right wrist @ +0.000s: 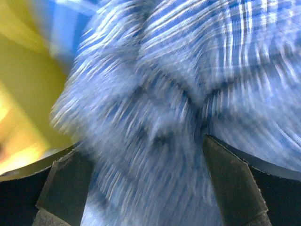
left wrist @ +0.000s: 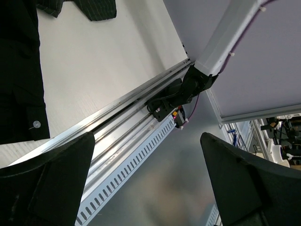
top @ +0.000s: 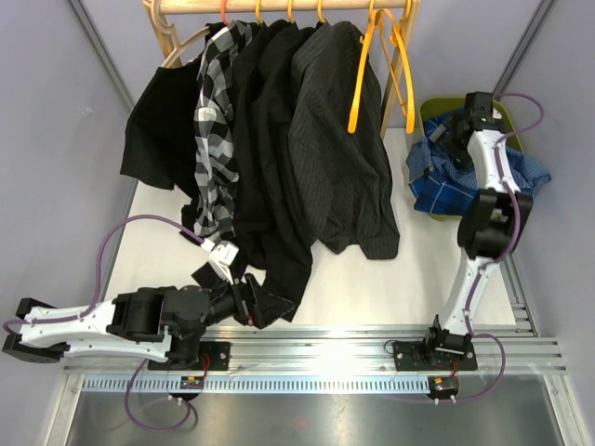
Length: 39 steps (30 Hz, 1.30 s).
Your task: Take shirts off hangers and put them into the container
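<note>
far right: olive container (top: 429, 110) stuffed with blue shirts (top: 446, 181), spilling over its rim onto the table (top: 353, 279). right gripper (top: 479, 104) above them, released, fingers (right wrist: 66, 183) spread wide, blurred blue check fabric bulging between, unpinched. near left: left gripper (left wrist: 146, 141) released as well, empty, just beside a black shirt (top: 274, 251) hem. far, on the wooden rack (top: 167, 28): dark shirts (top: 339, 139) hanging, beside two bare orange hangers (top: 361, 84).

Pale lilac-grey panel walls (top: 46, 139) enclose a flat white bench (top: 353, 288), edged by silver aluminium rails (top: 316, 346).
</note>
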{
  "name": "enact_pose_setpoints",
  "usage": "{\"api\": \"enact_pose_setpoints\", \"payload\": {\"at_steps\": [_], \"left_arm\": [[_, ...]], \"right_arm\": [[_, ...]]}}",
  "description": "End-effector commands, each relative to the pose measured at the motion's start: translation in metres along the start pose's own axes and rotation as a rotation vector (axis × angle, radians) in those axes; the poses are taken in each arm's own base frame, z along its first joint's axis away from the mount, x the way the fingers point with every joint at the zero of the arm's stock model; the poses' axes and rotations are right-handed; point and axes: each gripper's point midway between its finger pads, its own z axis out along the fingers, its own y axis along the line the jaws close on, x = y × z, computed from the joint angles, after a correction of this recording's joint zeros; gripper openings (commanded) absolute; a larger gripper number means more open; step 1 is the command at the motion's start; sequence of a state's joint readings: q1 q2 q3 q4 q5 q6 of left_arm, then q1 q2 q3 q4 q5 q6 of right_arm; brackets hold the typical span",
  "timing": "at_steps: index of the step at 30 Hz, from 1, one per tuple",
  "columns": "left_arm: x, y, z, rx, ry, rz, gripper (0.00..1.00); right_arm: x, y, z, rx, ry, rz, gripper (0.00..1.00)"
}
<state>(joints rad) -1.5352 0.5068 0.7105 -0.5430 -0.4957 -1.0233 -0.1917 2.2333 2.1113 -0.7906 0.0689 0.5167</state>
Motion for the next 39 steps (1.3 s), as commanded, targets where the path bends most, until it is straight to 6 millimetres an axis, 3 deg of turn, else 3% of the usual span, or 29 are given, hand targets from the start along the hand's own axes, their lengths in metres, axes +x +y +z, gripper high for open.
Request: {"api": "enact_pose_setpoints", "payload": {"at_steps": [1, 2, 3, 6, 7, 8, 9, 10, 12, 13, 15, 17, 20, 23, 24, 25, 27, 28, 29, 30, 31, 32, 33, 34, 35, 36, 37, 38, 39], "left_arm": [[-0.010, -0.011, -0.003, 0.037, -0.024, 0.035, 0.99], [-0.010, -0.011, -0.003, 0.033, -0.025, 0.052, 0.99], [-0.011, -0.012, -0.004, 0.037, -0.027, 0.058, 0.99], [-0.013, -0.012, -0.004, 0.039, -0.034, 0.075, 0.99], [-0.013, -0.011, -0.004, 0.037, -0.035, 0.079, 0.99], [-0.014, -0.011, -0.005, 0.041, -0.039, 0.082, 0.99], [-0.014, -0.010, -0.006, 0.040, -0.040, 0.087, 0.99], [-0.015, -0.009, -0.007, 0.039, -0.042, 0.087, 0.99], [-0.016, -0.006, -0.010, 0.038, -0.049, 0.090, 0.99], [-0.017, -0.004, -0.011, 0.037, -0.052, 0.092, 0.99], [-0.018, -0.001, -0.012, 0.032, -0.060, 0.092, 0.99], [-0.020, 0.001, -0.015, 0.038, -0.072, 0.090, 0.99], [-0.021, 0.005, -0.018, 0.035, -0.081, 0.088, 0.99], [-0.022, 0.009, -0.019, 0.029, -0.086, 0.093, 0.99], [-0.022, 0.009, -0.019, 0.030, -0.087, 0.091, 0.99], [-0.022, 0.010, -0.019, 0.027, -0.089, 0.093, 0.99], [-0.022, 0.009, -0.019, 0.029, -0.090, 0.096, 0.99], [-0.022, 0.009, -0.019, 0.028, -0.088, 0.099, 0.99], [-0.022, 0.009, -0.019, 0.027, -0.089, 0.099, 0.99], [-0.023, 0.009, -0.019, 0.025, -0.089, 0.103, 0.99], [-0.023, 0.009, -0.019, 0.025, -0.091, 0.100, 0.99], [-0.023, 0.009, -0.019, 0.023, -0.090, 0.103, 0.99], [-0.024, 0.010, -0.020, 0.023, -0.092, 0.103, 0.99], [-0.024, 0.010, -0.020, 0.023, -0.094, 0.100, 0.99], [-0.025, 0.009, -0.022, 0.030, -0.095, 0.099, 0.99], [-0.025, 0.010, -0.023, 0.030, -0.094, 0.097, 0.99], [-0.025, 0.010, -0.024, 0.034, -0.095, 0.095, 0.99], [-0.025, 0.011, -0.024, 0.032, -0.096, 0.094, 0.99], [-0.025, 0.013, -0.025, 0.032, -0.098, 0.092, 0.99]], "right_arm": [[-0.094, 0.054, -0.171, -0.218, -0.468, -0.030, 0.99], [-0.097, 0.052, -0.187, -0.227, -0.507, -0.026, 0.99], [-0.113, 0.058, -0.237, -0.287, -0.616, -0.017, 0.99], [-0.116, 0.057, -0.296, -0.307, -0.773, -0.015, 0.99], [-0.116, 0.053, -0.338, -0.336, -0.845, -0.020, 0.99], [-0.109, 0.051, -0.349, -0.333, -0.862, -0.020, 0.99], [-0.102, 0.044, -0.384, -0.359, -0.902, -0.013, 0.99], [-0.096, 0.040, -0.398, -0.367, -0.917, -0.016, 0.99], [-0.070, 0.041, -0.413, -0.431, -0.905, -0.042, 0.99], [-0.059, 0.034, -0.446, -0.497, -0.941, -0.046, 1.00], [-0.026, 0.044, -0.458, -0.623, -0.871, -0.127, 0.98], [0.011, 0.062, -0.487, -0.823, -0.771, -0.242, 0.97], [0.062, 0.079, -0.502, -1.006, -0.591, -0.364, 0.98], [0.097, 0.090, -0.526, -1.152, -0.512, -0.448, 0.99], [0.105, 0.096, -0.522, -1.163, -0.473, -0.473, 1.00], [0.119, 0.104, -0.536, -1.221, -0.439, -0.506, 0.99], [0.137, 0.120, -0.526, -1.213, -0.382, -0.579, 0.99], [0.144, 0.127, -0.535, -1.224, -0.386, -0.606, 0.99], [0.161, 0.136, -0.538, -1.209, -0.378, -0.636, 0.99], [0.176, 0.152, -0.530, -1.188, -0.366, -0.695, 0.99], [0.181, 0.161, -0.544, -1.195, -0.391, -0.700, 0.99], [0.188, 0.168, -0.544, -1.178, -0.389, -0.719, 0.99], [0.198, 0.185, -0.528, -1.127, -0.380, -0.754, 1.00], [0.184, 0.192, -0.538, -1.101, -0.436, -0.725, 1.00], [0.205, 0.209, -0.524, -1.060, -0.403, -0.779, 0.99], [0.193, 0.216, -0.539, -1.059, -0.454, -0.757, 0.99], [0.184, 0.220, -0.531, -0.962, -0.506, -0.735, 0.99], [0.199, 0.236, -0.518, -0.905, -0.511, -0.768, 1.00], [0.178, 0.237, -0.524, -0.841, -0.588, -0.713, 1.00]]}}
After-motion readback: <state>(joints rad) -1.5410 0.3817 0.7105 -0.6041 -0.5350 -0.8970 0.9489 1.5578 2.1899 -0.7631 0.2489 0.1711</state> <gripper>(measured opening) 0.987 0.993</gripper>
